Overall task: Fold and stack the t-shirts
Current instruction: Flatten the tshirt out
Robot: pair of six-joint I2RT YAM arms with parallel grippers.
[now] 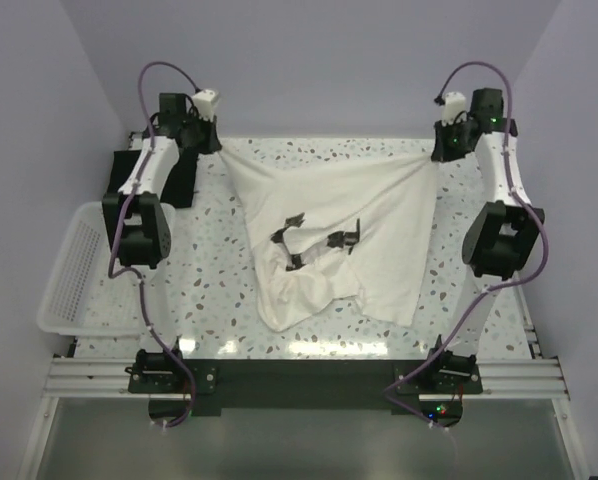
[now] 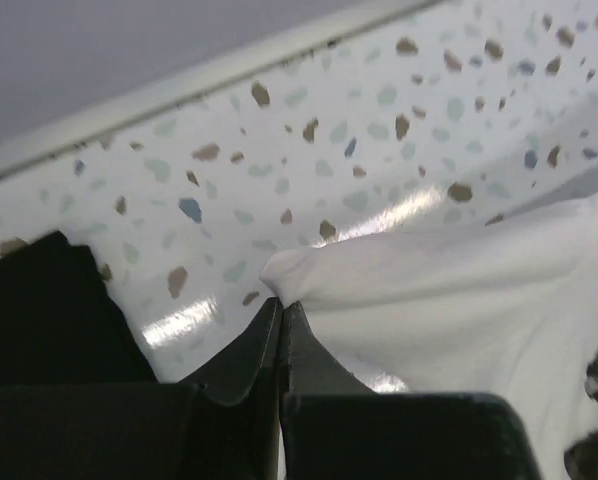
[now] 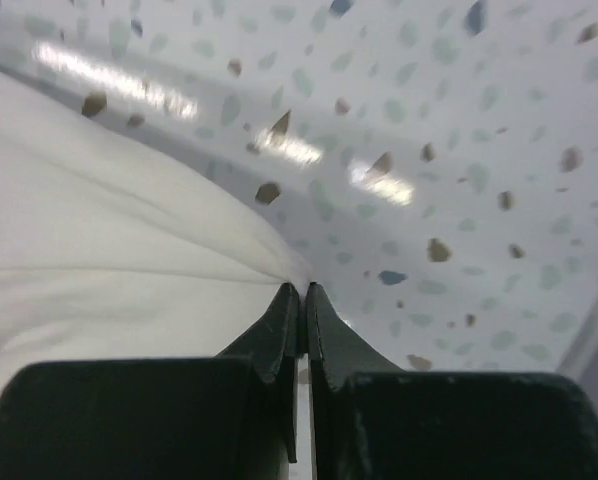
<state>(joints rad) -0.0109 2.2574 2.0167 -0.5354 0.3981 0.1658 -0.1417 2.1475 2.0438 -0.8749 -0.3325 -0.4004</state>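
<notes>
terrazzo top, pale with brown, grey and blue flecks, covers the table (image 1: 209,300), and strips of glare from overhead light lie along its near edge. plain lavender walls (image 1: 309,60) close it in at the back and on both sides. a metal rail (image 1: 519,378) runs across the near edge, carrying both arm bases. a white lattice basket (image 1: 64,290) sits at the table's left edge, beside the left arm.

the cream shirt (image 1: 379,220) lies mid-table, its far edge stretched between the two grippers, its near part bunched and rumpled toward the rail. a black print (image 1: 319,240) shows on its creased middle.

the left gripper (image 2: 281,310) is at the far left, jaws pressed together on a corner of the shirt. the right gripper (image 3: 304,295) is at the far right, jaws likewise closed on the opposite corner.

a dark shape (image 2: 39,300) at the left of the left wrist view may be black cloth or arm hardware; i cannot tell which.
</notes>
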